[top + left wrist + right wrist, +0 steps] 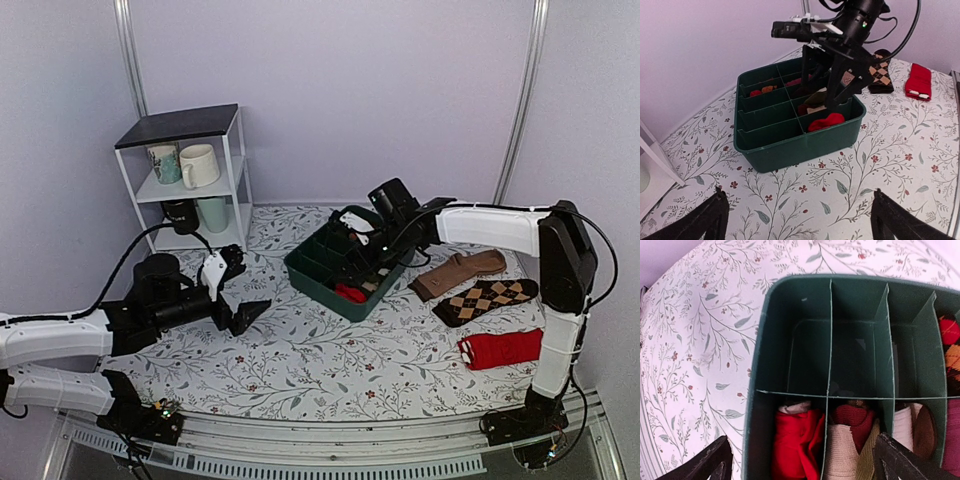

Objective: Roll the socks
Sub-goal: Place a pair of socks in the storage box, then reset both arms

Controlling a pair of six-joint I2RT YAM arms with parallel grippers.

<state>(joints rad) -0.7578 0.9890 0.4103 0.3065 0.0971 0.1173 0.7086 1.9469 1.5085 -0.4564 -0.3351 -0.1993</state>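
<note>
Top external view, near to far. Left fingers (240,290): spread wide with nothing between them, held over the near-left part of the desk (330,380) and pointed toward the bin; the left wrist view shows both dark tips at its bottom corners, with bare desk between. Desk: white top printed with grey leaves and small red flowers. All-red socks (500,348): folded flat at the near right, beside the right arm (565,300). Argyle sock (485,300): flat, just behind the all-red socks. Brown sock (458,273): flat, behind the argyle sock, near the bin's right side. Bin (300,268): dark green, split into compartments, at mid-desk, set at an angle. Socks (350,292): a red roll in the bin's corner compartment nearest the arms; in the right wrist view the socks (797,442) sit bunched against the divider, a pale bit at the top. Same row, next compartment: beige roll (842,455) with a dark red roll (855,420) beside it; beyond those, a white roll and a brown one. Right fingers (358,250): reaching down over the middle of the bin, above that row, spread wide and gripping nothing, the tips standing apart at the bottom corners of the right wrist view. Shelf (180,125): white frame, dark top, far left by the wall. Mugs (199,165): four on the shelf, two on the middle tier and two on the lower.
</note>
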